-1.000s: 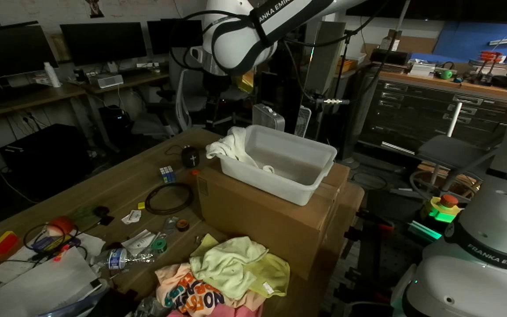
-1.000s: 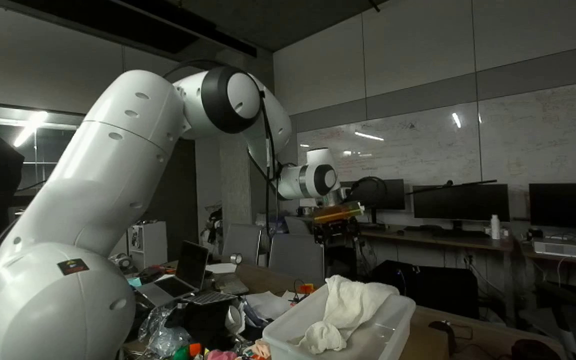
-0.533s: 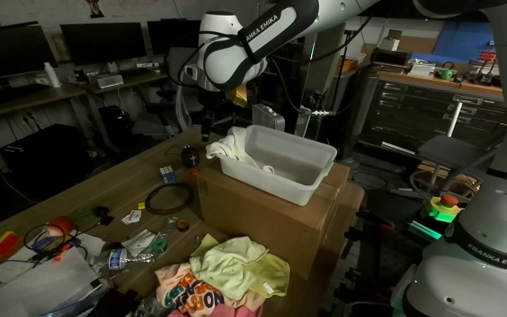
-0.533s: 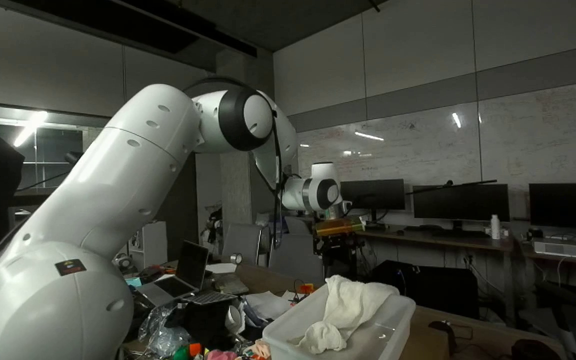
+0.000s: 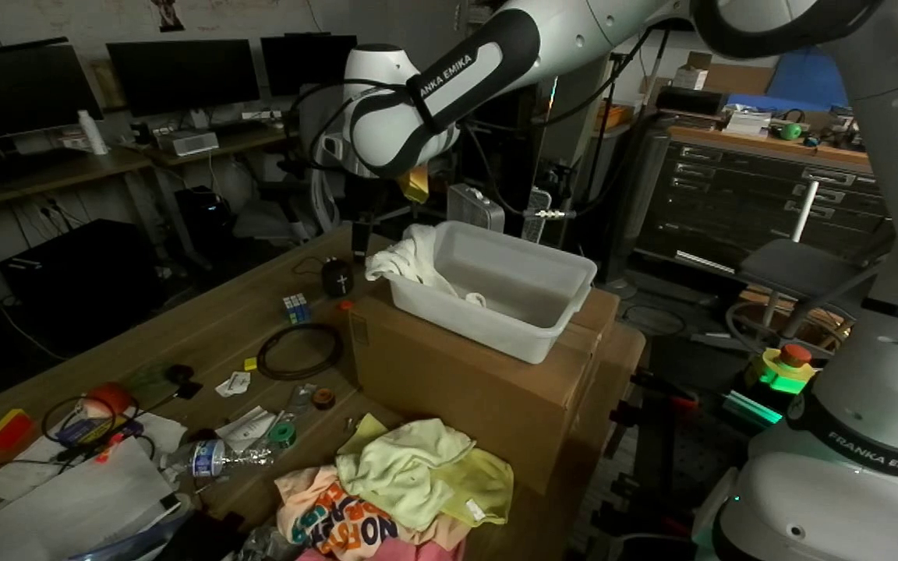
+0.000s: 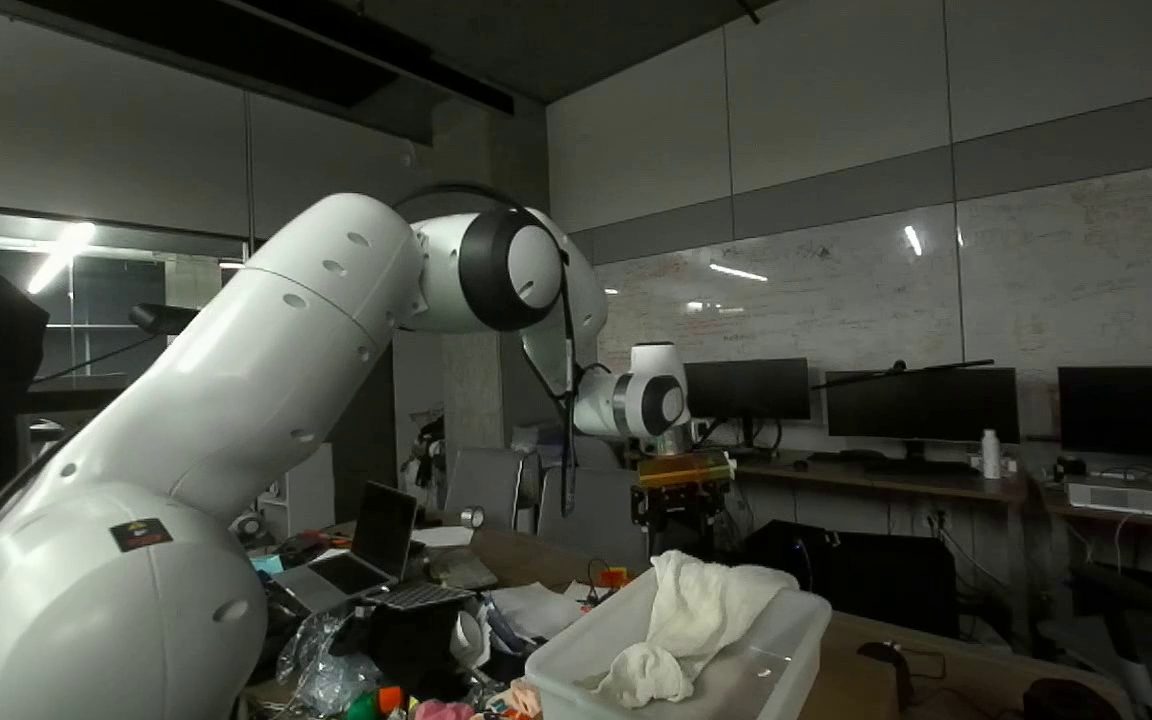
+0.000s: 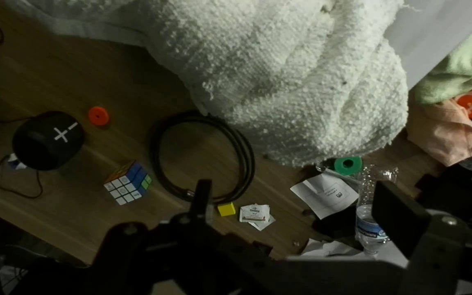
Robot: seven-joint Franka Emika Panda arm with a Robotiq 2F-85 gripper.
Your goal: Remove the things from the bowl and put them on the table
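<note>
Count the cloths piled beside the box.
4: pale green cloth on top, yellow cloth partly beneath, printed peach cloth below, pink cloth lowest in view; more may be hidden.

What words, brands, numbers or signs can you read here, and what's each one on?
"FRANKA EMIKA": on the dark lower arm band.
"ANKA EMIKA": on the black forearm strip; the start is hidden.
"NO", seemingly: on the printed cloth; its other letters are too creased.
"+" and "–": on the black gadget.
Too small, faint or blurred to read: bottle label, sachet, paper, arm sticker, box mark, whiteboard scribbles.
</note>
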